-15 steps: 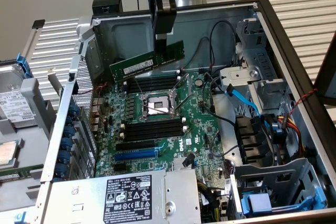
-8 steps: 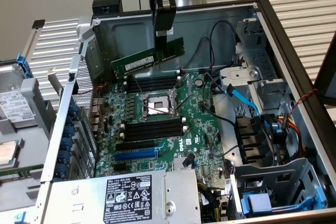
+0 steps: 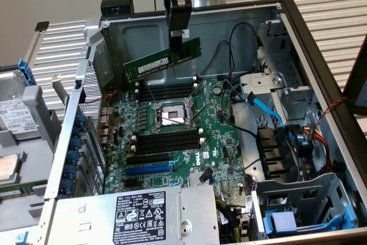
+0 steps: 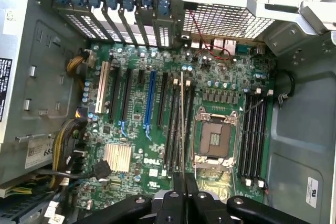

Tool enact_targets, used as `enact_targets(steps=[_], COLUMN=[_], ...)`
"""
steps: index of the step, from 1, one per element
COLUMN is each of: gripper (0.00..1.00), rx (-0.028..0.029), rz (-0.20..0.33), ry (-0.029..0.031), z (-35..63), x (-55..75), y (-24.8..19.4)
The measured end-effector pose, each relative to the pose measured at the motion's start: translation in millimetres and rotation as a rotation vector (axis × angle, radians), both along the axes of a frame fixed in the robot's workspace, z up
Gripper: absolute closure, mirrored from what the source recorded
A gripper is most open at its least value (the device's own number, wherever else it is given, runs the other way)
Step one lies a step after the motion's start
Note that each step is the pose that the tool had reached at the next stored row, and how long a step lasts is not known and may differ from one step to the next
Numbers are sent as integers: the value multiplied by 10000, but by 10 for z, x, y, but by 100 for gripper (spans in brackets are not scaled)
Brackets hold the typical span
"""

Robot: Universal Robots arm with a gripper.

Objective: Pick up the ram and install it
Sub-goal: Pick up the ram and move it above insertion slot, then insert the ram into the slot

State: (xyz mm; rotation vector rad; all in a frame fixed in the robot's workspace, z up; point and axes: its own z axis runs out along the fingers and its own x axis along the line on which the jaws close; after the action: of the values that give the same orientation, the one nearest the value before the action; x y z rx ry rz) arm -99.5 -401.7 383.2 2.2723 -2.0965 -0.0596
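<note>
The ram (image 3: pixel 163 61), a long green stick with a white label, hangs tilted in the air above the far end of the green motherboard (image 3: pixel 221 142) inside the open computer case. My gripper (image 3: pixel 176 43) is shut on the ram's upper edge, near its middle. Beneath it lie black memory slots (image 3: pixel 166 91) on the far side of the CPU socket (image 3: pixel 172 114) and more slots (image 3: pixel 166 142) on the near side. In the wrist view the ram (image 4: pixel 182 124) appears edge-on as a thin line over the black slots (image 4: pixel 172 124) beside the socket (image 4: pixel 214 140), held by my gripper (image 4: pixel 185 182).
A blue expansion slot (image 3: pixel 148 169) and a power supply (image 3: pixel 132 216) sit at the near end of the case. Blue and black cables (image 3: pixel 266 107) and drive cages (image 3: pixel 298 199) fill the exterior view's right. The case walls (image 3: pixel 143 32) enclose the board.
</note>
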Motion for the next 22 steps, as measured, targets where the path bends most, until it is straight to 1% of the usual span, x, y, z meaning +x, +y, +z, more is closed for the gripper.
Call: enact_targets(steps=[4, 5, 19, 22], gripper=[88, 88, 88, 88], rx=[22, 22, 22, 23], rz=[-15, -17, -17, -25], ry=[-23, -22, -22, -23], z=[-16, -16, -16, -42], x=[0, 1, 0, 0], y=[62, 67, 67, 67])
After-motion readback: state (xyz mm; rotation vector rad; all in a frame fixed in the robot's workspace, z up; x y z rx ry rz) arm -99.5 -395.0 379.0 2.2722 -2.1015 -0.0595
